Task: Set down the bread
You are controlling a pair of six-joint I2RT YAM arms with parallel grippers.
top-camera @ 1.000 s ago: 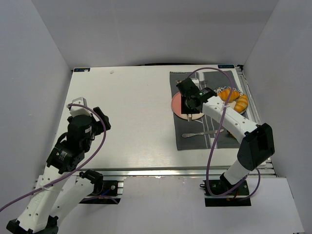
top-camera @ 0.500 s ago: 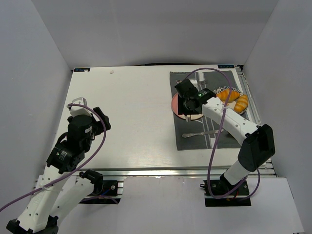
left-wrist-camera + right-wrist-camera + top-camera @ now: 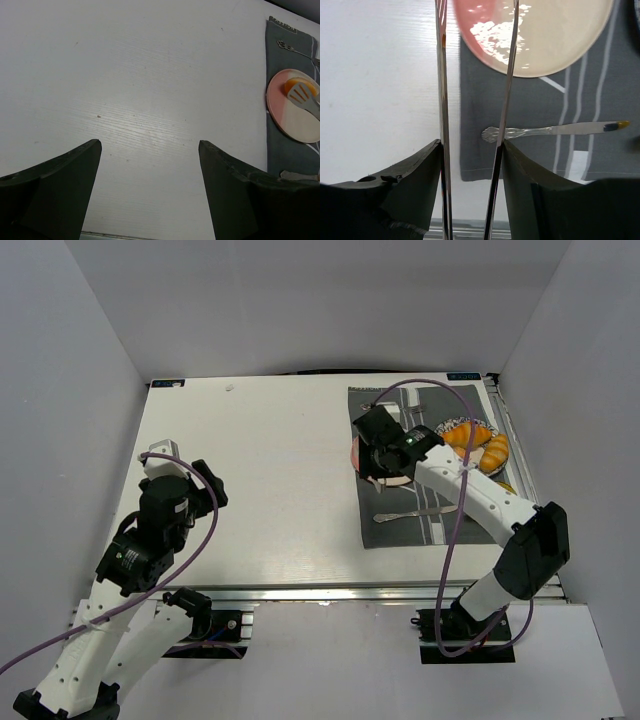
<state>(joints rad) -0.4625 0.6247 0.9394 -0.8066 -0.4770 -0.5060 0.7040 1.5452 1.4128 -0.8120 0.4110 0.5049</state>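
The bread (image 3: 299, 86), a small glossy orange bun, lies on the far part of the pink plate (image 3: 295, 120), seen in the left wrist view. A slotted tong tip (image 3: 301, 94) rests against it. My right gripper (image 3: 384, 448) hangs over the plate (image 3: 356, 453) and hides the bread in the top view. In the right wrist view it (image 3: 472, 145) is shut on metal tongs (image 3: 441, 75), whose two arms stand apart and reach over the plate (image 3: 555, 40). My left gripper (image 3: 205, 485) is open and empty over bare table at the left, as its wrist view (image 3: 150, 150) shows.
A grey striped placemat (image 3: 400, 525) lies under the plate. A knife (image 3: 410, 513) lies on its near part, a fork (image 3: 413, 412) on its far part. A dish of croissants (image 3: 480, 445) stands to the right. White walls enclose the table.
My right gripper has shifted a little left over the plate with the tongs. The left arm has not moved.
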